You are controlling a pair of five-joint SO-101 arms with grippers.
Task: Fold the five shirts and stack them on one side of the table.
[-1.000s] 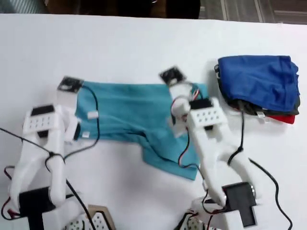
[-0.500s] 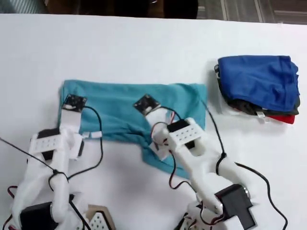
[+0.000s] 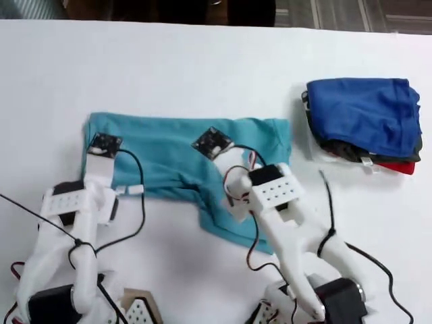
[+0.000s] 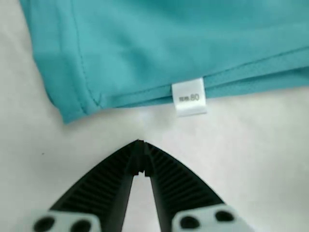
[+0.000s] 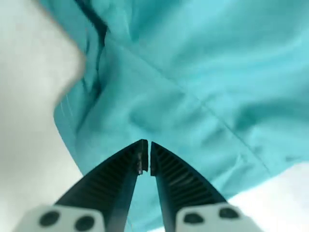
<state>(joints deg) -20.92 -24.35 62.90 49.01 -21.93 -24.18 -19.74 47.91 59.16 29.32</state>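
white plastic arms [image 3: 297, 233] with black motors [image 3: 265, 175], red and black cables [image 3: 328, 202], and ribbed black end effector [image 4: 140, 145] fingers [image 4: 106, 183].

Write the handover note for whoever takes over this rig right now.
Left end effector: shut, empty, over bare table beside the hem of the teal shirt.
Right end effector: shut, empty, above the teal shirt.
Done: stack at the table's right, blue shirt on top.
Left: finish folding the teal shirt (one flap sticks out toward the arms), then add it to the stack.
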